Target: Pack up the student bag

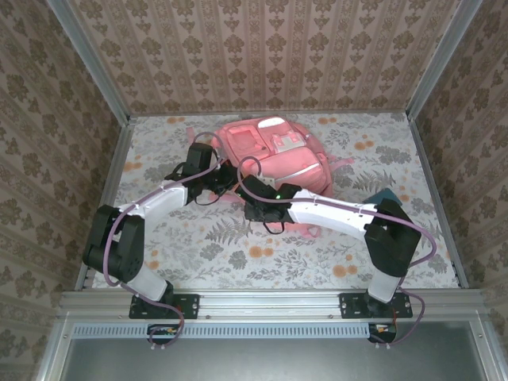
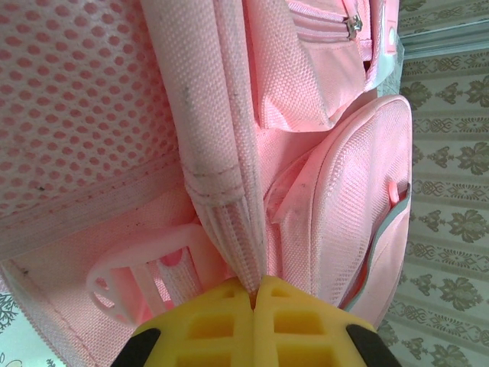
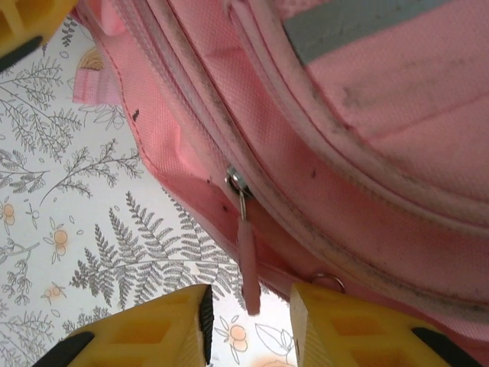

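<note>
The student bag (image 1: 274,151), a large pink backpack, lies at the middle back of the table. At the bag's near left edge, my left gripper (image 1: 222,176) is shut on a ribbed pink strap (image 2: 229,214), which is pinched between the yellow fingertips (image 2: 256,294). My right gripper (image 1: 252,197) is at the bag's near edge. In the right wrist view its jaws (image 3: 250,306) stand apart on either side of a pink zipper pull (image 3: 247,260). The pull hangs from a metal slider (image 3: 235,182) and touches neither finger.
The floral tablecloth (image 1: 238,250) covers the table in front of the bag. A teal item (image 1: 386,194) peeks out behind the right arm's elbow. Patterned walls and metal rails close in the left, back and right sides.
</note>
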You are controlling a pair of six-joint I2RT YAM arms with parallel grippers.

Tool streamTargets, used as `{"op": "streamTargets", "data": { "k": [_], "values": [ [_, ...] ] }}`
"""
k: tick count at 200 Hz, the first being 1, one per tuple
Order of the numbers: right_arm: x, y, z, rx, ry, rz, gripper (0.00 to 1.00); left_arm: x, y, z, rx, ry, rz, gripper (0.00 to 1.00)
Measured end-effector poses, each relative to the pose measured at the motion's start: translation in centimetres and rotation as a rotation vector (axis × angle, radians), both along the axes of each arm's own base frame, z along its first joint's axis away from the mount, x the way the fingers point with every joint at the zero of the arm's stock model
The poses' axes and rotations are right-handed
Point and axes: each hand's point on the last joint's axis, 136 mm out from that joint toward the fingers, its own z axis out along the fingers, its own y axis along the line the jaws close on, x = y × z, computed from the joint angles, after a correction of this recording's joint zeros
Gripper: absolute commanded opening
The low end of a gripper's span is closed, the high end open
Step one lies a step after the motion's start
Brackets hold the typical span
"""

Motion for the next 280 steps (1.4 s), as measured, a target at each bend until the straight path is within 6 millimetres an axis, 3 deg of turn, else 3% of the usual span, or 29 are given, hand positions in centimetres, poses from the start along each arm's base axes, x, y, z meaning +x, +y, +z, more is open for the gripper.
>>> {"op": "streamTargets", "data": {
  "k": [67,108,139,167,210,248,280],
  "values": [
    [1.0,0.1,-0.7,-0.064,-0.014,-0.005,0.24,0.0,0.0,0.0,0.0,0.001,0.001,0.0],
    [1.2,-0.4,-0.8,-0.104,-0.025,0.001,0.06,0.0,0.0,0.0,0.003,-0.001,-0.002,0.0],
    [1.0,-0.6,-0.9,-0.119,-0.033,0.029,0.03,-0.1,0.1,-0.2,0.018,-0.009,-0.011,0.0],
    [-0.3,-2.4,-0.5,-0.122,-0.055,0.068,0.02,-0.4,0.6,-0.7,0.041,-0.005,-0.028,0.0],
    [-2.7,-5.5,1.9,-0.114,-0.112,0.139,0.0,0.2,2.0,-0.9,0.055,-0.017,-0.034,0.0],
    [-2.8,-6.5,2.0,-0.141,-0.118,0.163,0.0,1.7,3.7,-1.8,0.069,-0.006,0.002,0.0],
    [-2.7,-4.7,1.0,-0.111,-0.087,0.231,0.0,2.5,4.8,-1.9,0.094,-0.011,0.028,0.34]
  ]
}}
